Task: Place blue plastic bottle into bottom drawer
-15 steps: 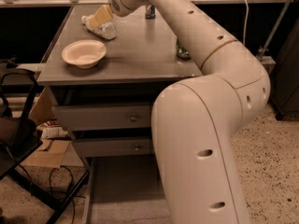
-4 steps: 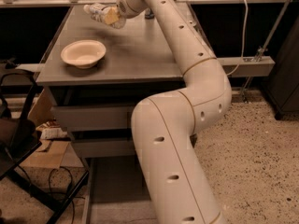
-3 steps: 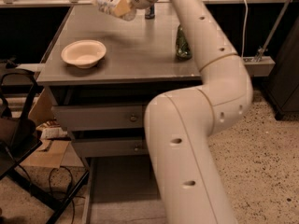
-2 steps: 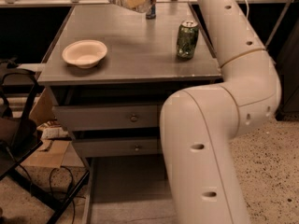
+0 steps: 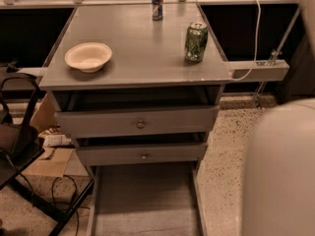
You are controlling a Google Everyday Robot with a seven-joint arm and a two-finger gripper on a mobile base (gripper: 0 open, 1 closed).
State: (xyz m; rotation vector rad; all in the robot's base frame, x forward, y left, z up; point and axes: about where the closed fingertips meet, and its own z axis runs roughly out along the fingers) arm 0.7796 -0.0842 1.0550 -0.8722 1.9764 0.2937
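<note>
My arm [image 5: 281, 176] is looming at the right edge; my gripper is sitting out of view, so I cannot tell its hold.

Bottom drawer [image 5: 146, 200] — drawn out, its floor left bare between the side rails, overhung at the back by two knobbed drawers [image 5: 108, 124]. Right side crowded by the robot's body [image 5: 280, 171]. Tabletop [image 5: 142, 48] — bowl [image 5: 88, 56] left, green can [image 5: 196, 42] right, blue can [image 5: 157, 1] rear. Hand: out of frame.

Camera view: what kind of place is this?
Probably a lab or workshop, not a home: grey metal drawer cabinet, speckled hard floor, loose white cable. The gripper is out of view.
</note>
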